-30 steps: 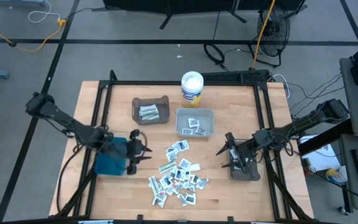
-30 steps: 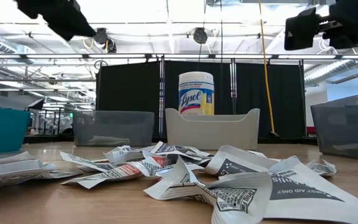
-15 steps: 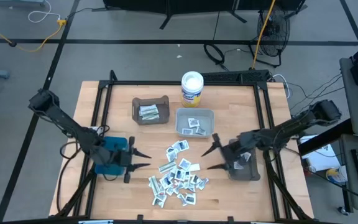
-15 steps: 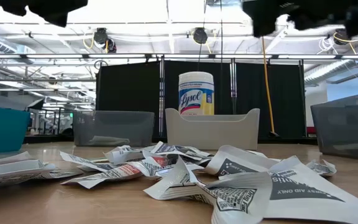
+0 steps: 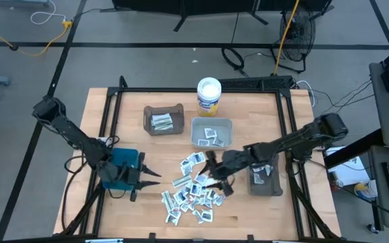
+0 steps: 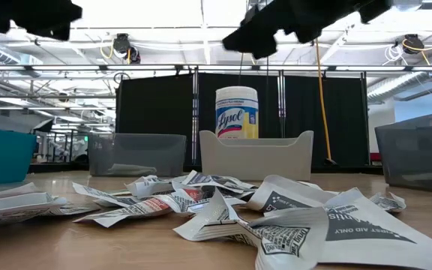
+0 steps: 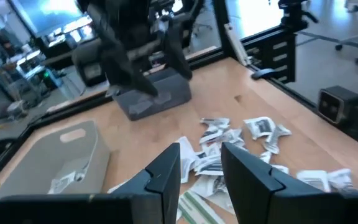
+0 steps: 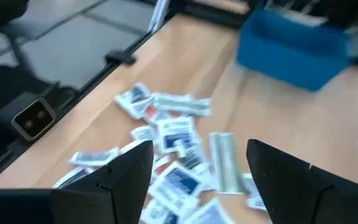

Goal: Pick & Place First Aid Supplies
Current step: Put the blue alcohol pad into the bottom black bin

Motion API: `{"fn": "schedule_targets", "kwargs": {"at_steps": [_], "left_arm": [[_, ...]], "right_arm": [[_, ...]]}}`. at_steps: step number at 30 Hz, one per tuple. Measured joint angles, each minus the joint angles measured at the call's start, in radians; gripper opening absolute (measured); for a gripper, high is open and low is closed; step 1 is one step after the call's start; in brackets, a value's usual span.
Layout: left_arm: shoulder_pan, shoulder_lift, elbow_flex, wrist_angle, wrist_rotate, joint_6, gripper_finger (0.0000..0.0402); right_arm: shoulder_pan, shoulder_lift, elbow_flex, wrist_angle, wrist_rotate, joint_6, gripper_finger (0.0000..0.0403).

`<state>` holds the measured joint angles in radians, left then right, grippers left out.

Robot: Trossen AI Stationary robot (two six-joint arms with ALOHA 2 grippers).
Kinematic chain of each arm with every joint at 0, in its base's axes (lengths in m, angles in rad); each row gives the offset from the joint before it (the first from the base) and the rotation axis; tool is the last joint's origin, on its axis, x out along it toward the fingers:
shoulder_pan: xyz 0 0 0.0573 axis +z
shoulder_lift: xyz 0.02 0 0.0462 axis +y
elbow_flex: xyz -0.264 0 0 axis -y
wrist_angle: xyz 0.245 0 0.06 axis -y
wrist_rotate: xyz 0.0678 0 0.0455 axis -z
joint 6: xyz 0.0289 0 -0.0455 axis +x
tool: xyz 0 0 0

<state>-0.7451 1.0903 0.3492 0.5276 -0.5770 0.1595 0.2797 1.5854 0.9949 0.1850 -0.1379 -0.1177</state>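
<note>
From above, the right gripper [image 5: 211, 177] has swung off the dark grey bin [image 5: 265, 181] to hover, fingers spread wide and empty, over the first aid supplies [image 5: 193, 187] heaped mid-table, while the left gripper [image 5: 148, 178], fingers narrowly parted and empty, has stayed beside the blue bin [image 5: 119, 169]. At table height the packets lie before a white bin [image 6: 256, 156] and wipes tub [image 6: 236, 112]. The left wrist view shows the other arm ahead.

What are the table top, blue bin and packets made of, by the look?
Table top: likely wood, light butcher-block strips, satin finish.
Blue bin: probably moulded plastic, uniform opaque colour, smooth walls.
Packets: seemingly paper or foil-lined paper, white, printed, creased and crumpled.
</note>
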Motion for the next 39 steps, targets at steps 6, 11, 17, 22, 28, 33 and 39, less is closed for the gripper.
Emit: {"fn": "schedule_targets", "kwargs": {"at_steps": [6,11,17,22,28,33,39], "left_arm": [[-0.020,-0.003,0.000,0.020,-0.008,0.021,0.0118],[-0.021,-0.003,0.000,0.023,-0.008,0.022,0.0115],[-0.020,-0.003,0.000,0.027,-0.009,0.020,0.0124],[-0.020,-0.003,0.000,0.028,-0.009,0.011,0.0118],[-0.021,-0.003,0.000,0.027,-0.003,0.007,0.0111],[-0.020,-0.003,0.000,0.029,-0.002,0.007,0.0117],[-0.020,-0.003,0.000,0.027,0.000,-0.006,0.0120]], "right_arm": [[0.002,0.135,0.085,-0.022,-0.048,0.024,0.0254],[-0.001,0.239,0.132,-0.036,-0.050,0.125,0.0259],[0.009,0.324,0.216,-0.120,-0.040,0.128,0.0288],[0.024,0.333,0.242,-0.159,0.071,0.101,0.0310],[0.033,0.335,0.242,-0.159,0.090,0.131,0.0315],[0.042,0.373,0.240,-0.152,0.093,0.142,0.0315],[0.044,0.400,0.239,-0.133,0.090,0.152,0.0316]]}}
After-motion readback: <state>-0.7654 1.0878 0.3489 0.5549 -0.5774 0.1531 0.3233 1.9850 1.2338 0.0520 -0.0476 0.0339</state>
